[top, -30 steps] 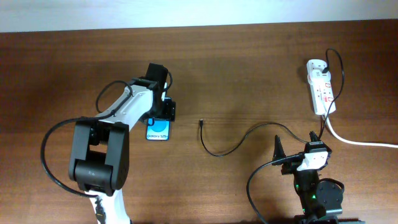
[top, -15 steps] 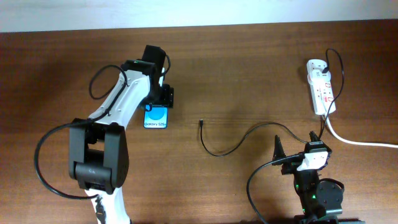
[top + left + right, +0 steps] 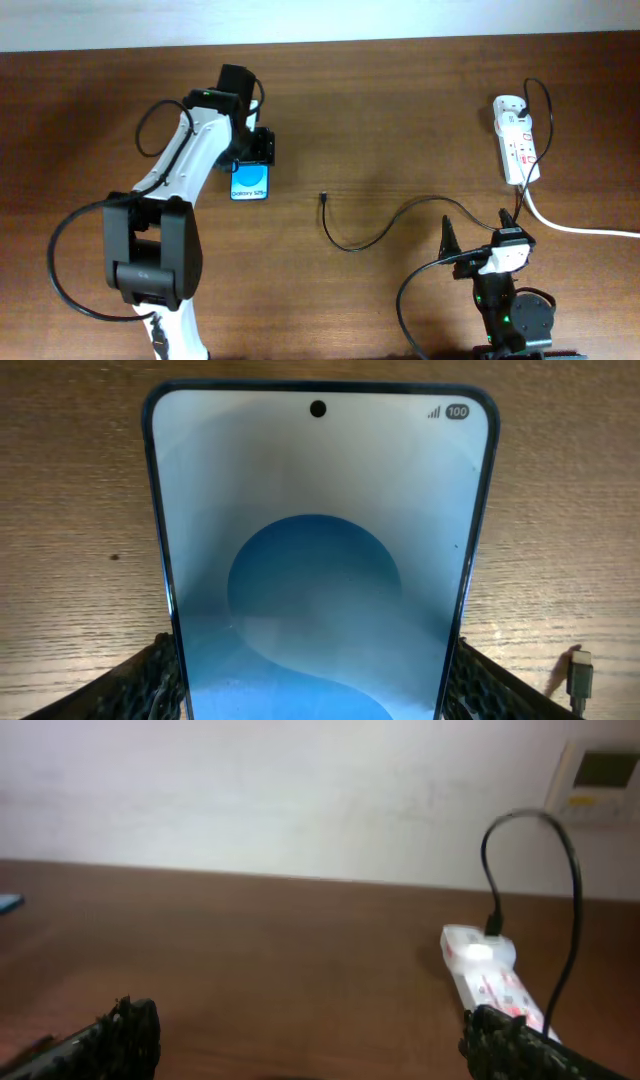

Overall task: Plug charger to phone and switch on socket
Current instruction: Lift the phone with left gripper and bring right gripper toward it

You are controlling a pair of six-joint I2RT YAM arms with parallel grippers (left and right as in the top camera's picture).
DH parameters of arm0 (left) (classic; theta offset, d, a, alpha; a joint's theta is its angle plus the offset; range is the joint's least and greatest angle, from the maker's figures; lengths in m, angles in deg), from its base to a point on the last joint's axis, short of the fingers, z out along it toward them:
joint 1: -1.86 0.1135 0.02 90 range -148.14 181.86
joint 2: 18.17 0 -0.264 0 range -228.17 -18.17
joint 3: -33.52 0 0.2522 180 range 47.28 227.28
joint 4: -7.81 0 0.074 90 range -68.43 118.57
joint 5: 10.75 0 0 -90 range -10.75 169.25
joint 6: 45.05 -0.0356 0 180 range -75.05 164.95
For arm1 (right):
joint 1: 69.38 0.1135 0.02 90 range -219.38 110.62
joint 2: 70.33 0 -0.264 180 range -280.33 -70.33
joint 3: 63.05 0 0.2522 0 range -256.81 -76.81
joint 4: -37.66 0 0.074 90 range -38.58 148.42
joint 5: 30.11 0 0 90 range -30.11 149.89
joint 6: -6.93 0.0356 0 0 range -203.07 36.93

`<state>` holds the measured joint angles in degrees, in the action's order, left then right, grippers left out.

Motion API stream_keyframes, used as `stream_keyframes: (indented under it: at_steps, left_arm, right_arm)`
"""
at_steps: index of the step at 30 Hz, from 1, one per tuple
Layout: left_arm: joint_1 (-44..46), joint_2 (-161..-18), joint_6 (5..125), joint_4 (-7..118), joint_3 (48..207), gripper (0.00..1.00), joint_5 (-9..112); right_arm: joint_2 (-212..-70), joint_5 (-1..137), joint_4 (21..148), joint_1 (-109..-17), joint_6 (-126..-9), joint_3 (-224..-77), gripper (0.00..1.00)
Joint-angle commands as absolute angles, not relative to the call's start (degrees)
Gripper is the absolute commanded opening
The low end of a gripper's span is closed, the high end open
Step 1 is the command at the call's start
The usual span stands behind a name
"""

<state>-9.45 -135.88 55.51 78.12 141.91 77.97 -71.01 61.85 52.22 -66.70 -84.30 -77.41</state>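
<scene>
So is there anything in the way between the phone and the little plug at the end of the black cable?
No, nothing visible is in the way. Only bare wooden table lies between the phone and the charger's connector tip.

The left arm [image 3: 195, 160] has white links, boxy black joints, looping black cables [image 3: 54, 262], ridged black pincer fingers [image 3: 150, 682].

phone [image 3: 315, 560]: screen pale grey-white with a blue rounded shape, dark frame
worktop [image 3: 380, 120]: brown wood grain
socket [image 3: 517, 138], well apart from the phone: white, red marks
charger [image 3: 370, 235]: black
pads [image 3: 150, 680] of my left end effector [image 3: 312, 690], flanking the phone: black, dimpled pattern
</scene>
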Motion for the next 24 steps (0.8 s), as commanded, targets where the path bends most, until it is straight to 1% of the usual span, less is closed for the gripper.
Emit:
stream_keyframes:
  at_steps: [1, 4, 7, 11, 13, 15, 16, 17, 18, 21, 24]
  left_arm:
    - [-7.77, -136.23, 56.28, 78.1, 143.88, 0.65, 75.5]
    - [-7.55, -136.23, 56.3, 78.02, 143.88, 0.63, 74.47]
    - [-7.55, -136.23, 56.3, 78.02, 143.88, 0.6, 74.47]
    - [-7.55, -136.23, 57.31, 78.04, 143.88, 0.49, 74.06]
    - [-7.55, -136.23, 58.03, 78.04, 143.88, 0.38, 74.06]
    - [-7.48, -136.23, 58.44, 78.06, 143.88, 0.29, 74.03]
    - [-7.44, -136.23, 58.68, 78.1, 143.88, 0.21, 73.86]
    - [-7.44, -136.23, 59.34, 78.26, 143.88, 0.08, 73.84]
    - [-7.33, -136.23, 60.5, 78.37, 143.88, 0.0, 73.82]
    - [-6.52, -136.23, 62.27, 78.74, 143.88, 0.0, 72.09]
    - [-4.55, -136.23, 62.27, 78.76, 143.88, 0.0, 66.19]
  right_arm:
    - [-70.69, 64.21, 49.46, -66.4, -82.86, -77.15, 0.98]
    - [-70.71, 64.54, 49.51, -66.4, -79.06, -77.43, 0.99]
    - [-71.39, 67.03, 49.79, -66.4, -78.9, -78.79, 0.98]
    - [-76.3, 68.51, 53.46, -66.4, -78.9, -83.97, 0.99]
    - [-80.72, 69.06, 55.36, -66.4, -78.9, -87.59, 0.98]
    - [-87.04, 70.13, 56.96, -66.4, -78.9, -92.29, 0.98]
    - [-91.95, 71.22, 58.51, -66.4, -78.9, -95.81, 0.98]
    - [-95.93, 72.21, 60.02, -66.4, -78.9, -98.78, 0.99]
    - [-100.08, 73.47, 61.68, -66.4, -78.9, -101.71, 0.98]
    - [-112.35, 77.93, 67.76, -66.4, -78.92, -111.05, 0.98]
    - [-122.03, 82.55, 72.87, -66.4, -78.92, -119.11, 0.98]
